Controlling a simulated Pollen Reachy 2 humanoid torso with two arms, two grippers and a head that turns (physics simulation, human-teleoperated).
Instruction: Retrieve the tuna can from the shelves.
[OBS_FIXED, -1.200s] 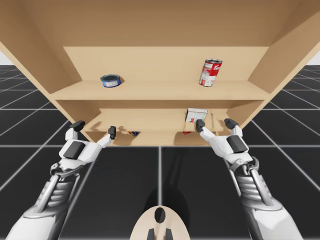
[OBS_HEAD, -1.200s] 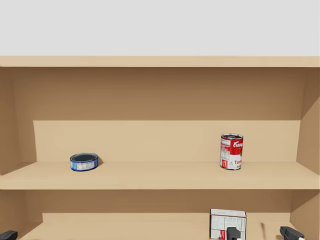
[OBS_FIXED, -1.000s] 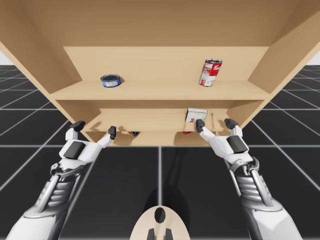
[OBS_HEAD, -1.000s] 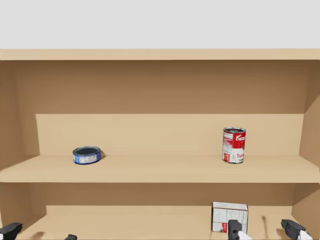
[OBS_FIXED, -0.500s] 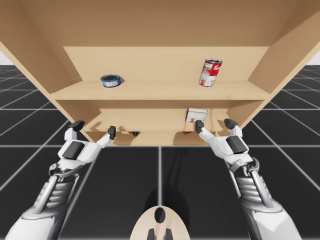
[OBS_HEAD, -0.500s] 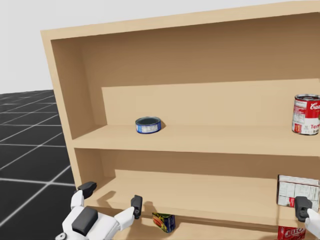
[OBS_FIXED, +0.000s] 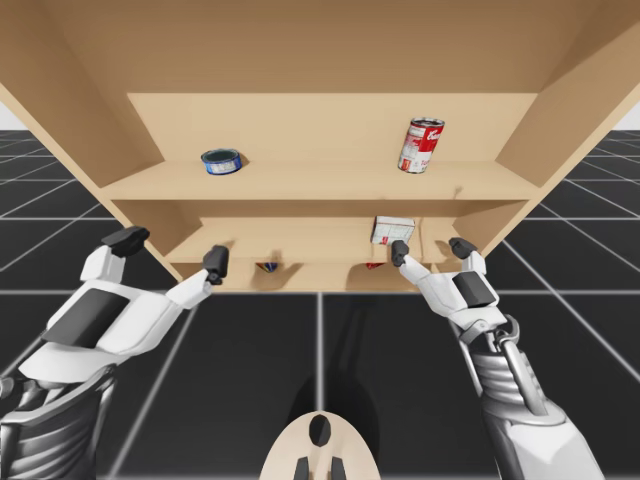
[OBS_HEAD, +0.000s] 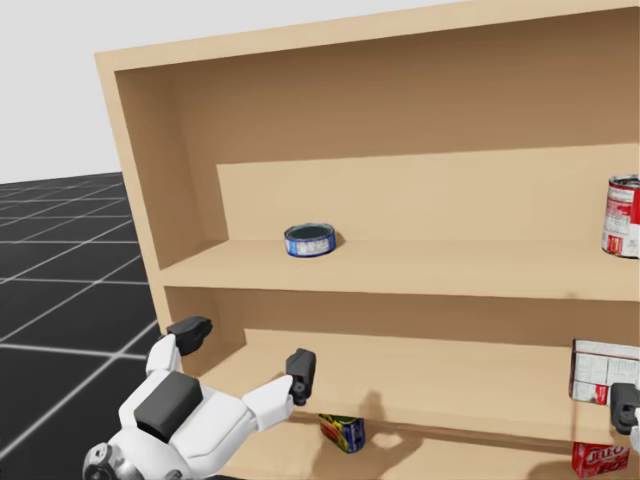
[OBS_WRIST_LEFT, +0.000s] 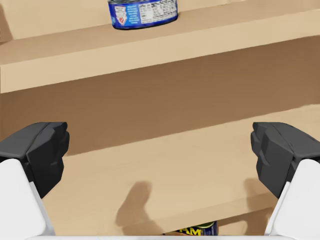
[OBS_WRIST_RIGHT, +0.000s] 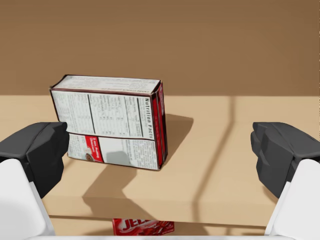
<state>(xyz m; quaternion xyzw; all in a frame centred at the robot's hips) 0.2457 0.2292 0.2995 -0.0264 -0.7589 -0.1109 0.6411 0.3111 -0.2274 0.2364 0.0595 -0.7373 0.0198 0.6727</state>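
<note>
The tuna can (OBS_FIXED: 221, 161) (OBS_HEAD: 311, 240) (OBS_WRIST_LEFT: 143, 12) is low, round and blue, standing on the upper shelf at its left part. My left gripper (OBS_FIXED: 172, 253) (OBS_HEAD: 245, 357) (OBS_WRIST_LEFT: 160, 155) is open in front of the lower shelf, below the can and short of it, with nothing between its fingers. My right gripper (OBS_FIXED: 432, 250) (OBS_WRIST_RIGHT: 160, 155) is open too, in front of the lower shelf's right part, facing a white and red box (OBS_FIXED: 392, 230) (OBS_WRIST_RIGHT: 112, 120).
A red and white tall can (OBS_FIXED: 422, 145) (OBS_HEAD: 623, 216) stands on the upper shelf at the right. Under the lower shelf sit a small yellow and blue box (OBS_HEAD: 342, 432) and a red box (OBS_HEAD: 598, 460) (OBS_WRIST_RIGHT: 143, 226). The shelf unit's side wall (OBS_HEAD: 145, 190) rises at the left.
My left arm has risen and come nearer the high camera, its gripper still open. My head has turned a little further. The right arm has not moved.
</note>
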